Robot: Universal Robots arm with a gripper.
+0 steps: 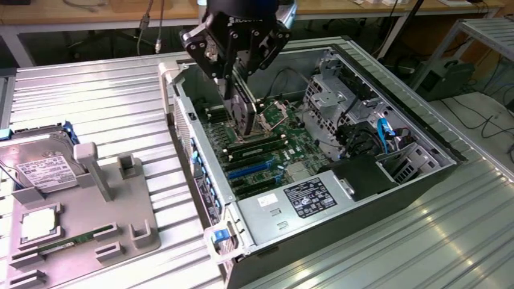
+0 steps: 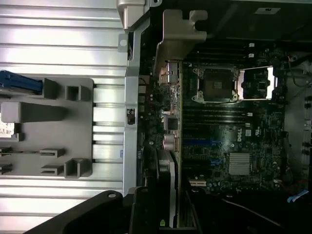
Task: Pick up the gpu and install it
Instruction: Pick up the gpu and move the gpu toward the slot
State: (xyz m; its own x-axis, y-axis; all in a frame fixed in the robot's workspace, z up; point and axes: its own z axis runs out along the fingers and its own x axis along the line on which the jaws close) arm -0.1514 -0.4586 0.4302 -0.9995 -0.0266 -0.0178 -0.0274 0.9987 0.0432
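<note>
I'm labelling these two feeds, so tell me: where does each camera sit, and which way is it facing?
Exterior view: off the arm, high, looking down into the open computer case; the gripper shows, gripping the gpu.
Wrist view: on the wrist, looking along the gpu onto the motherboard; dark gripper parts show.
Shared: gpu, motherboard, grey parts tray.

counter (image 1: 96,96) — ribbed bare metal | below the fingers (image 1: 226,81): open computer case (image 1: 269,226) lying on its side | well apart from the fingers, toward the exterior view's left: grey fixture tray (image 1: 120,205) — flat on the ribs
</note>
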